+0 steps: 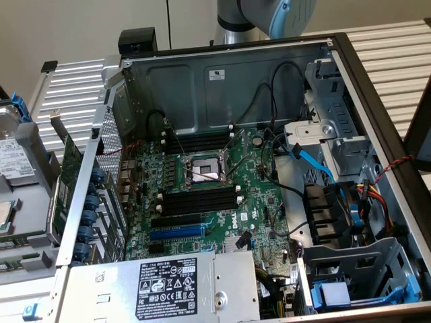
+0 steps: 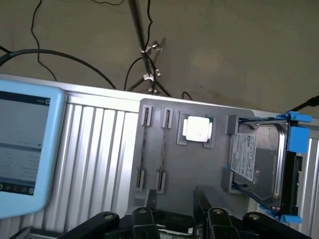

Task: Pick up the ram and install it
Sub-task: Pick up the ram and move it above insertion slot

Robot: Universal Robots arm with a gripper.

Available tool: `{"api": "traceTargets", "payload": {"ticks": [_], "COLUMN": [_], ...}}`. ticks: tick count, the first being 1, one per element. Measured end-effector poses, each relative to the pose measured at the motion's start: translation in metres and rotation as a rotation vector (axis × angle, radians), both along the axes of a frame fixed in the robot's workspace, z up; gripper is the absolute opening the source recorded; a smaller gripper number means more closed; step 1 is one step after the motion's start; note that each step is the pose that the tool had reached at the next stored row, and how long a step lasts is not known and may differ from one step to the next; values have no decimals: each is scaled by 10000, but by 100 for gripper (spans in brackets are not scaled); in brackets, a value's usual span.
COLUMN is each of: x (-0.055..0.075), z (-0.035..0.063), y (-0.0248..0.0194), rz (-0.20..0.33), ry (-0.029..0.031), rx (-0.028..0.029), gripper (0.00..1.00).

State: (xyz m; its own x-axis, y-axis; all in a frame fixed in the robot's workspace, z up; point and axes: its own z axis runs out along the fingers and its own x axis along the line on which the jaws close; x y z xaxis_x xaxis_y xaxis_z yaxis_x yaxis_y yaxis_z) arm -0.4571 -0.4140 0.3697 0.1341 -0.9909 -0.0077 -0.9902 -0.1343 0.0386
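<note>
My gripper (image 2: 174,206) hangs over a grey fixture plate (image 2: 209,164) beside the computer case, its two black fingers (image 2: 148,201) apart with nothing between them. On that plate two narrow holders (image 2: 153,149) each carry a thin edge-on strip; I cannot tell whether either strip is the ram. In the exterior view the arm (image 1: 269,17) shows behind the open case (image 1: 222,74). The motherboard (image 1: 202,182) lies inside, with long black memory slots (image 1: 199,200) above and below the processor socket (image 1: 205,171).
A processor chip (image 2: 196,128) and a hard drive (image 2: 259,159) in a blue bracket sit on the plate. A light-blue tablet (image 2: 25,149) lies on the ribbed table. A green expansion card (image 1: 67,182) stands outside the case wall. Cables and drive cages crowd the case's right side.
</note>
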Motion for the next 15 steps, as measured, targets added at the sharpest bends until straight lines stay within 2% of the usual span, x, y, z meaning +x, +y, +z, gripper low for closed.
{"api": "traceTargets", "payload": {"ticks": [4, 10, 15], "x": [-21, -21, -15], "z": [-68, -176, -268], "y": [-28, -161, -202], "rz": [79, 80, -43], "ry": [1, -36, -38], "rx": [-1, 9, 34], "gripper": [42, 42, 42]}}
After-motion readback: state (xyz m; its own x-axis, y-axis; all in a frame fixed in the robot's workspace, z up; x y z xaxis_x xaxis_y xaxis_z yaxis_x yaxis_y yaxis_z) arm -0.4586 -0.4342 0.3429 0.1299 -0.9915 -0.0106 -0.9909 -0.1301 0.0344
